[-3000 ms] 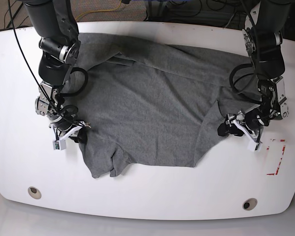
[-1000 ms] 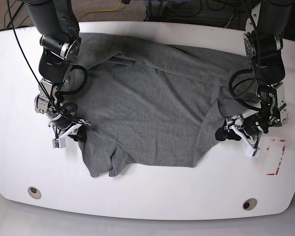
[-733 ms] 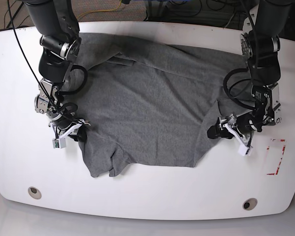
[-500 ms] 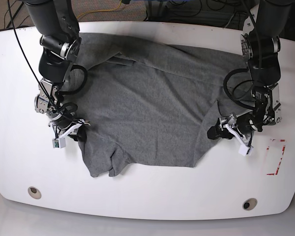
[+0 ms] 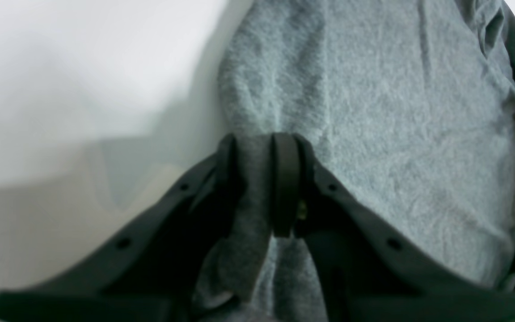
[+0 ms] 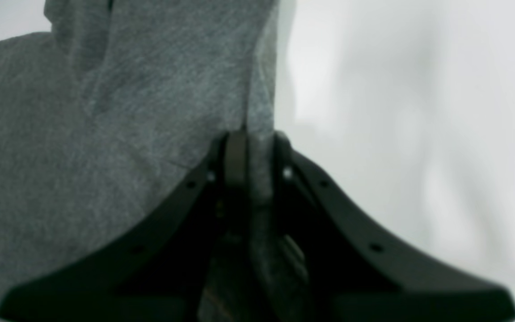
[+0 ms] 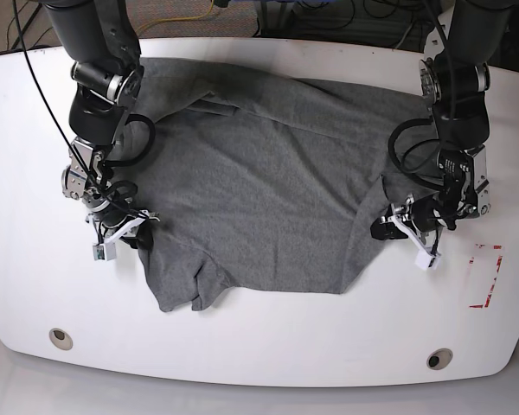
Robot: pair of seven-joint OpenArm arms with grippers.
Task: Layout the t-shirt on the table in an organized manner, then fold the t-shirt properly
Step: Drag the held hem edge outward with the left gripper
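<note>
The dark heather-grey t-shirt (image 7: 268,181) is spread, wrinkled, across the middle of the white table (image 7: 329,346), bunched toward the far edge. Its side edges are clamped by the left gripper (image 5: 257,143) and the right gripper (image 6: 252,138).

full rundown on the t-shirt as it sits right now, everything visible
The t-shirt is dark heather-grey knit fabric, lying spread but rumpled across the middle of the white table, with creases and a folded ridge near its far edge. One lower corner is doubled over at the near left of the base view. The right gripper is shut on a fold of its edge, and the left gripper is likewise shut on cloth at the opposite side. Collar and print cannot be made out.
</note>
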